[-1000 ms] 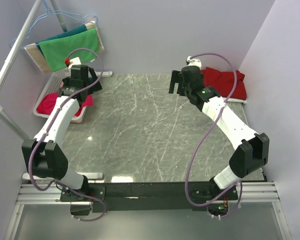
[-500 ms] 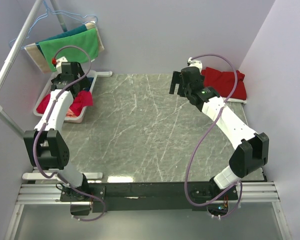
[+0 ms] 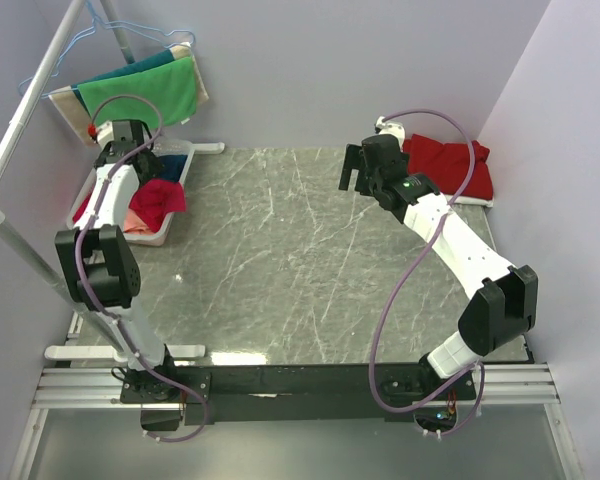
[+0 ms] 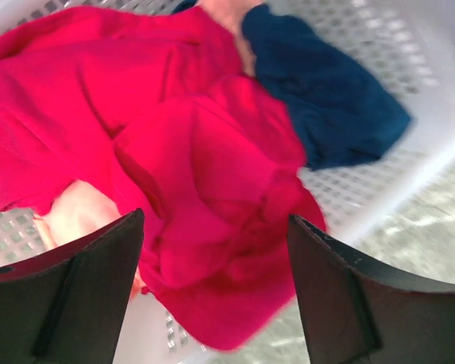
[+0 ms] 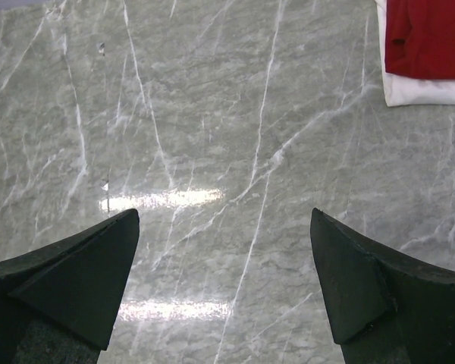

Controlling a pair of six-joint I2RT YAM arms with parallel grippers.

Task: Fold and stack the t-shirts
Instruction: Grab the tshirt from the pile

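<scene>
In the left wrist view a crumpled pinkish-red t-shirt [image 4: 212, 189] lies in a white mesh basket [image 4: 409, 167], with a navy t-shirt [image 4: 326, 106] behind it and a salmon t-shirt [image 4: 80, 216] showing beneath. My left gripper [image 4: 215, 218] hovers open just above the pinkish-red t-shirt [image 3: 160, 197], its fingers on either side of a raised bunch of cloth. A folded maroon t-shirt [image 3: 450, 165] rests on a white board at the back right. My right gripper [image 5: 224, 214] hangs open over bare marble, with the maroon t-shirt [image 5: 428, 38] at the view's top right corner.
The basket [image 3: 155, 238] sits at the table's left edge. Green, teal and beige towels [image 3: 145, 95] hang on a rack [image 3: 30, 100] behind it. The white board [image 5: 417, 91] lies under the maroon shirt. Purple walls close in the left, back and right sides.
My left arm has swung left and back, from the basket's inner side to over its far end, and its jaws have narrowed a little. The right arm has not moved.
</scene>
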